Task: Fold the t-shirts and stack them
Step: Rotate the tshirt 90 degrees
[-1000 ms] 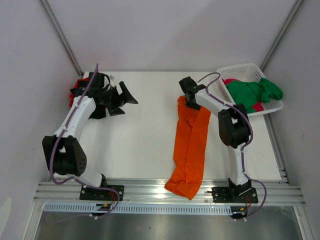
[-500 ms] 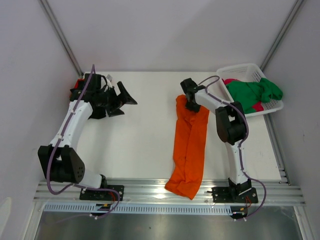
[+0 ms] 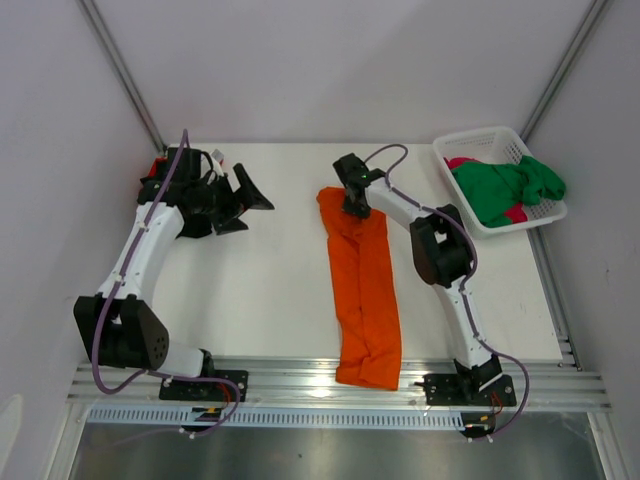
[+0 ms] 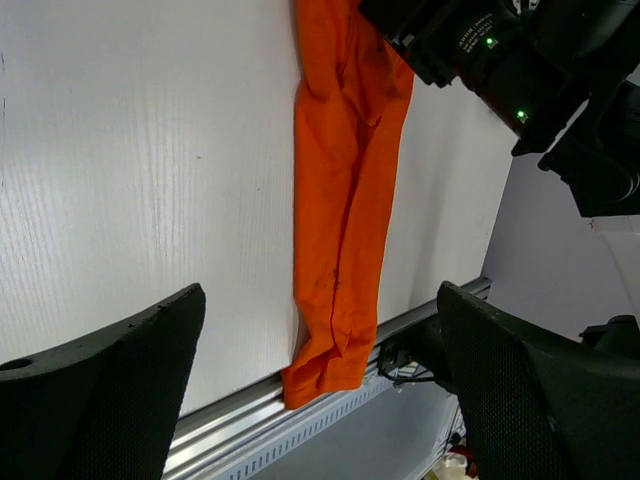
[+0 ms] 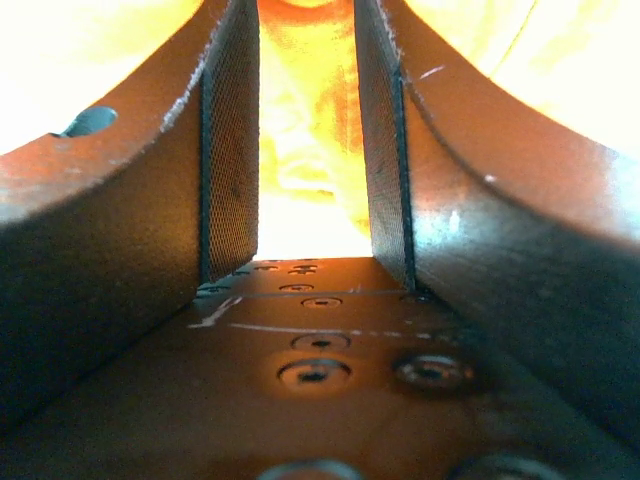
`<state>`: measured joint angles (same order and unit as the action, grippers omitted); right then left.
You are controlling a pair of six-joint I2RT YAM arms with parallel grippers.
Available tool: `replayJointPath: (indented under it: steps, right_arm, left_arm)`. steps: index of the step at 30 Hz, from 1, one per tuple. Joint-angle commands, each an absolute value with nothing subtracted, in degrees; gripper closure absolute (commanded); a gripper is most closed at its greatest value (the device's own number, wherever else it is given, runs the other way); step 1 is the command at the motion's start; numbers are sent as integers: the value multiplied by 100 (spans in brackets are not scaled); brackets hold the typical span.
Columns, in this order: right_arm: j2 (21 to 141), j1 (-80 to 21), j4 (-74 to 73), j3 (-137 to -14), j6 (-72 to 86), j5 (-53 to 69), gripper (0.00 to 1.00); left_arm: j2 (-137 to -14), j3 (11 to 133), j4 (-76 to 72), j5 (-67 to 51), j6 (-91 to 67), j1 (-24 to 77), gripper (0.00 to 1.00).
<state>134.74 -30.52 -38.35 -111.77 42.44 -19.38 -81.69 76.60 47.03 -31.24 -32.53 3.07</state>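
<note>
Item: orange t-shirt. Gathered lengthwise into a long narrow band, lying on the table from far-centre down to the near edge, with the near end draped over the aluminium rail.

Right gripper: set on the band's far end, jaws drawn in narrow with orange cloth showing between the pads. Judged to be a pinch on that end.

Left gripper: spread wide, holding nothing, hovering over bare table at far left, well apart from the band.

Other stock: green t-shirt and pink t-shirt heaped in the white basket at far right. A scrap of red cloth behind the left arm, too hidden to describe.

Step in hand, as judged: positioning the orange shirt for folding — no tidy rectangle yet.

Next move calls for: bringing the free left gripper across to a second hold, opening the band flat, then folding the ends crosswise. Risk of the overhanging end dragging on the rail.
</note>
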Motion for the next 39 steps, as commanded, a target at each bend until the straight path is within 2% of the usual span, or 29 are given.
replayJointPath:
  steps: [1,8,15,24,39]
  right_arm:
    - [14027,-3392,-4042,-11608,4350,-1441,63]
    - [14869,-3770,-4570,-13093,4359,-1328,62]
    - [15231,-3762,-4719,-13614,4456,-1362,62]
    - [15310,-3385,-5027,-13527,4693,-1819,62]
    - [15187,-2576,-4553,-13359,4570,-1688,62]
  left_arm:
    - [-7919,7691,4667,-3199,-3234,264,1]
    - [-7779,7594,4667,-3138,-3252,255,1]
    - [-7585,7410,4623,-3155,-3322,255,1]
    - [-7488,7312,4702,-3164,-3322,255,0]
    - [-7207,7321,4974,-3032,-3305,255,1]
